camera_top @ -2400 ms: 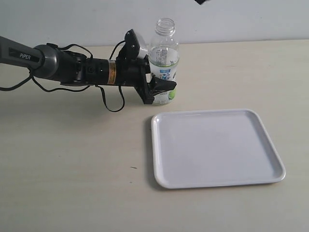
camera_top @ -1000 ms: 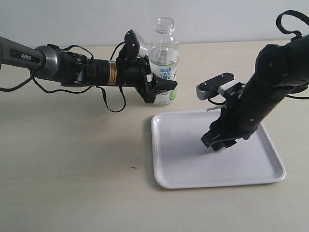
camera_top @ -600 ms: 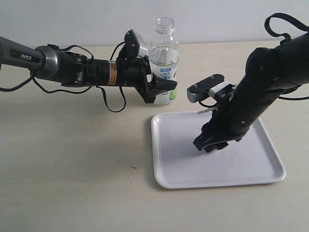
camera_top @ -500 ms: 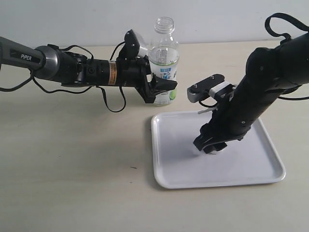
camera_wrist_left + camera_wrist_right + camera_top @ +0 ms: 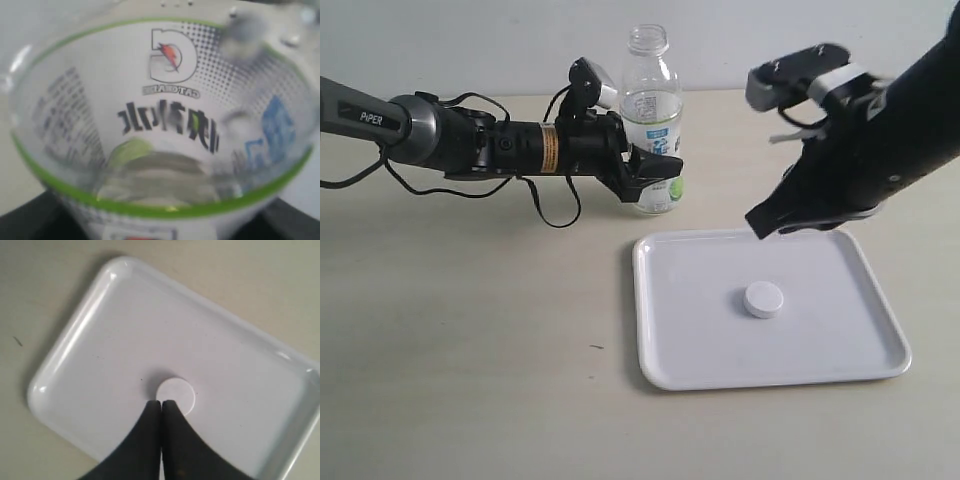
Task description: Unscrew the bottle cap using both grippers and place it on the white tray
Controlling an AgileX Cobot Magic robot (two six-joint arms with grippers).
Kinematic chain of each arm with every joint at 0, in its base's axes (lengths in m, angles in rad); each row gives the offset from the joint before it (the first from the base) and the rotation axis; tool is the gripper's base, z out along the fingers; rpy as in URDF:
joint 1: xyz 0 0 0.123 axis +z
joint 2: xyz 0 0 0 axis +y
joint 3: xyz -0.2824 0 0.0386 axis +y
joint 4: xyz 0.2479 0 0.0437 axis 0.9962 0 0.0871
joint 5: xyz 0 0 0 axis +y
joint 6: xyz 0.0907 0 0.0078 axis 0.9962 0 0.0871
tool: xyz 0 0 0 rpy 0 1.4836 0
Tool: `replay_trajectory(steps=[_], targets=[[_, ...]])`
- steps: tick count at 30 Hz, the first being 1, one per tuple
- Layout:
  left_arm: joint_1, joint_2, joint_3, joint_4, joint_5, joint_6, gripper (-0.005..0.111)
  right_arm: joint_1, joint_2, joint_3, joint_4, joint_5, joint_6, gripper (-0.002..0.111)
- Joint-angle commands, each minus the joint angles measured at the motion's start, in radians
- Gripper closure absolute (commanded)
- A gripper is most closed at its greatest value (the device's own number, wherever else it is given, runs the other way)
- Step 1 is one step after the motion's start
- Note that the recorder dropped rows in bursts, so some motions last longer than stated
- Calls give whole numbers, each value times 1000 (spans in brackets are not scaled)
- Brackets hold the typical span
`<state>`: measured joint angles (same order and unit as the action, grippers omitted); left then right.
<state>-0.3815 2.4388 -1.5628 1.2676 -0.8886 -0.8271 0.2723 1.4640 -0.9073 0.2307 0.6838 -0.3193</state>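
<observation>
The pale beige surface carries a flat glossy white rectangular tray. Near its corner the left black claw clamps a clear plastic labelled bottle, neck open. The right black claw hangs above the tray, fingers pressed together and empty. A small round white plastic cap lies mid-tray.

Below my right gripper the white tray looks smooth and glossy, with highlights along its rim; the bottle cap on it is duller white plastic. The gripper's fingers are matt black. In my left gripper the bottle is clear, shiny plastic with a glossy label. The table looks matt.
</observation>
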Motion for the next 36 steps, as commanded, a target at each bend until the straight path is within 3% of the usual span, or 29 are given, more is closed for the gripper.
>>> replay_trajectory(steps=[1, 6, 8, 12, 15, 21, 29, 36], targets=[[3, -8, 1, -44, -22, -13, 107, 1, -200, -7, 25, 119, 6, 108], [1, -7, 1, -58, 24, -13, 101, 1, -439, -7, 50, 238, 7, 108], [1, -7, 1, -71, 67, -13, 89, 1, -541, -7, 50, 256, 7, 108], [1, -7, 1, -82, 89, -29, 52, 1, -723, -7, 47, 299, 7, 108], [-3, -7, 1, -107, 89, -48, 37, 1, -825, -7, 30, 320, 13, 108], [-17, -7, 1, -98, 115, -56, 30, 1, -945, -7, -90, 372, 87, 108], [-25, -11, 1, -98, 150, -35, 9, 1, -963, -7, -162, 403, 126, 108], [-8, -13, 1, -80, 149, -14, 7, 1, -963, -7, -162, 403, 126, 108]])
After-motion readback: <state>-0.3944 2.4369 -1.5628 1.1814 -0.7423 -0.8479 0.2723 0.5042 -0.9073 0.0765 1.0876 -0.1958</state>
